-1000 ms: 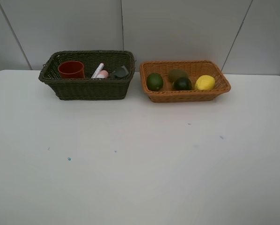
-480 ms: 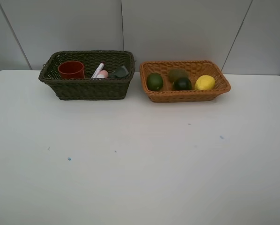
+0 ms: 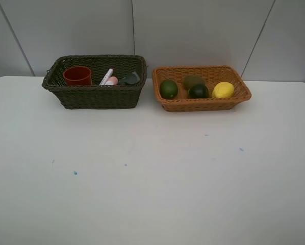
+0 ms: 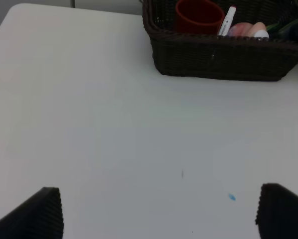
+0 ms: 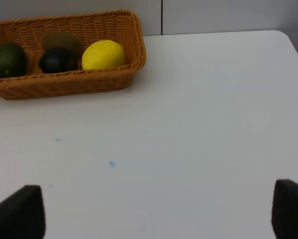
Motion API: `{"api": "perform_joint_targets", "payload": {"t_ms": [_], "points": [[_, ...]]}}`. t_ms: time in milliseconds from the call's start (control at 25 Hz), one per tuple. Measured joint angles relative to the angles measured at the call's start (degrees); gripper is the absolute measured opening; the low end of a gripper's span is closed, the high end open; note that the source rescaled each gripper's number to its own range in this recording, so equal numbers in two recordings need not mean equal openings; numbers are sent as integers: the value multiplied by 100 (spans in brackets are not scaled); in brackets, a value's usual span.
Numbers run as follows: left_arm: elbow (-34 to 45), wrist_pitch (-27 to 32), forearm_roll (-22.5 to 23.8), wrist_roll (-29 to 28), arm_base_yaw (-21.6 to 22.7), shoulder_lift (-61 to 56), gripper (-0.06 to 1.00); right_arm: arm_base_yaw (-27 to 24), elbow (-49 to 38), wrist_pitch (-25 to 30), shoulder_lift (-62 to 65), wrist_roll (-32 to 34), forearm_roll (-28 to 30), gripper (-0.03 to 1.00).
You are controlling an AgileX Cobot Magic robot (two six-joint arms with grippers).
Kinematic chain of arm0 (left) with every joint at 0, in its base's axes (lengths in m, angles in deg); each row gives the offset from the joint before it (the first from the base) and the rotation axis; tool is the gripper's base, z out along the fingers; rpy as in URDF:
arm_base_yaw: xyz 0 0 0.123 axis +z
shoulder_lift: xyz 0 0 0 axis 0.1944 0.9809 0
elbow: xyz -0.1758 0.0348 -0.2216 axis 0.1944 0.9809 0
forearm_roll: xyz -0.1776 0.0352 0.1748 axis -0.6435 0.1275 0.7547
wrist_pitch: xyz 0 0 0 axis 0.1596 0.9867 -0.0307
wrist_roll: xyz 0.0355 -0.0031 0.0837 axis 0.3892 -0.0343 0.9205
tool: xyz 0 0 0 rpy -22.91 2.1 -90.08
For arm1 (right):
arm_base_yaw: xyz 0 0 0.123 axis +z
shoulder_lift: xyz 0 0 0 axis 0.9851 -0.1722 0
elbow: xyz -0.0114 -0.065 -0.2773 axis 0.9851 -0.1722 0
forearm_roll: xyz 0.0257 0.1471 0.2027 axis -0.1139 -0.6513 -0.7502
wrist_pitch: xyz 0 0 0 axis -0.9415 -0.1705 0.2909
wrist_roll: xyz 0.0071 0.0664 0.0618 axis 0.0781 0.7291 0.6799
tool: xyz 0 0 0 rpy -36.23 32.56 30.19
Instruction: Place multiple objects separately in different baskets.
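At the back left stands the dark olive-brown basket point(image 3: 94, 96) point(image 4: 223, 57). It holds the red cup point(image 3: 77, 75) point(image 4: 199, 16), the white pink-tipped marker point(image 3: 106, 76) point(image 4: 227, 20), the pink bottle point(image 3: 111, 80) point(image 4: 247, 29) and the dark grey-green bottle point(image 3: 130, 78). The orange-tan basket point(image 3: 201, 104) point(image 5: 64, 82) at the back right holds two dark green fruits point(image 3: 168, 89) point(image 3: 198, 91), the brown kiwi point(image 3: 193, 80) point(image 5: 62, 39) and the yellow lemon point(image 3: 223, 90) point(image 5: 103, 55). Neither arm shows in the high view. My left gripper point(image 4: 159, 211) and right gripper point(image 5: 159, 211) stand open and empty above bare table.
The white table point(image 3: 152, 168) carries a few small blue specks point(image 3: 75, 173) point(image 3: 240, 149). A grey panelled wall point(image 3: 193, 30) rises right behind the baskets. The table's back left corner shows in the left wrist view, its back right corner in the right wrist view.
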Motion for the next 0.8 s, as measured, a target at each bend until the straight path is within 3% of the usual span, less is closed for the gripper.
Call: {"api": "perform_joint_targets", "payload": {"t_ms": [800], "points": [[11,-43,0,47,0,0,100,0,0,0,0,0,0,99]]}}
